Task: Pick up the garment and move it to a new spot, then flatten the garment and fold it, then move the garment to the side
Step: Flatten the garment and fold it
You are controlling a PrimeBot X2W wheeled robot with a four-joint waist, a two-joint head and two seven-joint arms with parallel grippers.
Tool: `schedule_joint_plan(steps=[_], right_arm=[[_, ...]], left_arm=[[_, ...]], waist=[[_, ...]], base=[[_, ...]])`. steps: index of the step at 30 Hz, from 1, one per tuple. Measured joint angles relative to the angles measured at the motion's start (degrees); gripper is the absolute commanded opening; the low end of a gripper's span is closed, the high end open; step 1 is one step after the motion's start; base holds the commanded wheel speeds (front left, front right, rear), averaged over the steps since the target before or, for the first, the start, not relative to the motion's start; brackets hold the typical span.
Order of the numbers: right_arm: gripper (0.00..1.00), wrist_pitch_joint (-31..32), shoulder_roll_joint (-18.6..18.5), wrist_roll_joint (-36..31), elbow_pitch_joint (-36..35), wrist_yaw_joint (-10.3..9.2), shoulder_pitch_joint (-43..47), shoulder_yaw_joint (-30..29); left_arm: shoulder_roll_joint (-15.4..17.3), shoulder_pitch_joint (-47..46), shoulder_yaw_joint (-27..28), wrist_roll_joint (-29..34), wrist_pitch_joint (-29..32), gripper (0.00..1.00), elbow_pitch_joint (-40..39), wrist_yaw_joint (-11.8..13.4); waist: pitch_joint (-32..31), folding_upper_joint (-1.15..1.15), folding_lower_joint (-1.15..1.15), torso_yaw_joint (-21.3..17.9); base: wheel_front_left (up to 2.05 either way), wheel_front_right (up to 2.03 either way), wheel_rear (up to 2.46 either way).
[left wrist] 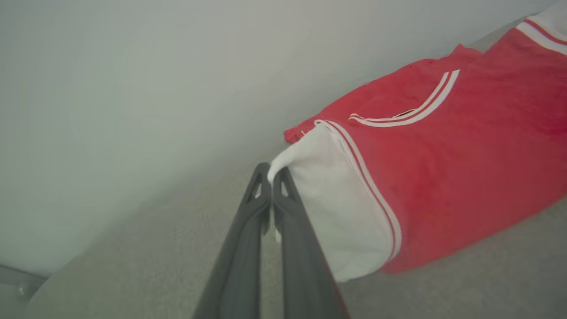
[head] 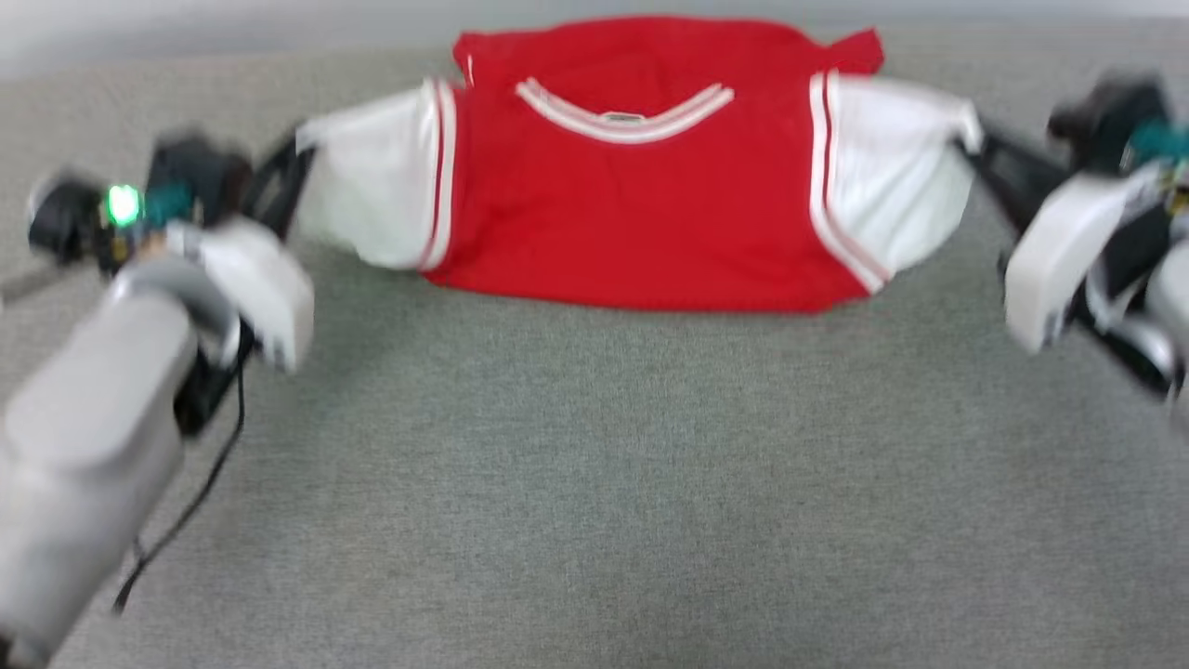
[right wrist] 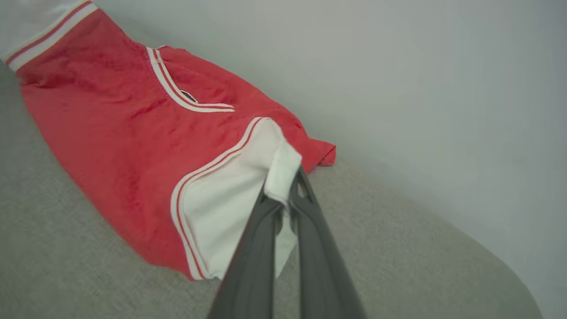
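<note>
We are logging a grey cloth surface (head: pixel 594 483) running under everything, with a pale wall (left wrist: pixel 133 88) behind it. The shirt (head: pixel 641 223) is held up between our grippers towards the surface's far edge near that wall, red body down and striped collar (head: pixel 624 116) facing up. Our left gripper (left wrist: pixel 271 172) is pinching the tip of one white sleeve (head: pixel 372 186), its fingers pressing together on the cloth. Our right gripper (right wrist: pixel 289 179) is pinching the other sleeve (head: pixel 892 177) likewise. Both sleeves are stretching outward.
</note>
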Motion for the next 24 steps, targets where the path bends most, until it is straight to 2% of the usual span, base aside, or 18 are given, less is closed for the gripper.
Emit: schedule_joint_plan(steps=[10, 15, 24], right_arm=[[0.0, -1.08, -5.47, 4.37, -7.89, 0.0, 21.15, 0.23], [0.0, 0.47, -7.83, 5.39, -10.53, 0.0, 30.06, -3.26], [0.0, 4.04, -10.34, 5.41, -14.02, 0.0, 46.62, -10.32]], left_arm=[[8.56, 26.11, -1.13, -7.26, 0.85, 0.0, -16.16, 7.1], [12.25, 35.22, -1.63, -10.55, 1.38, 0.0, -21.27, 10.9], [16.52, 47.12, -2.45, -15.69, 1.7, 0.0, -27.32, 15.26]], waist=[[-7.6, 0.0, -0.01, -0.53], [-10.57, 0.0, -0.01, -1.05], [-15.08, 0.0, -0.01, -1.68]], base=[[0.0, 0.0, 0.0], [0.0, 0.0, 0.0], [0.0, 0.0, 0.0]])
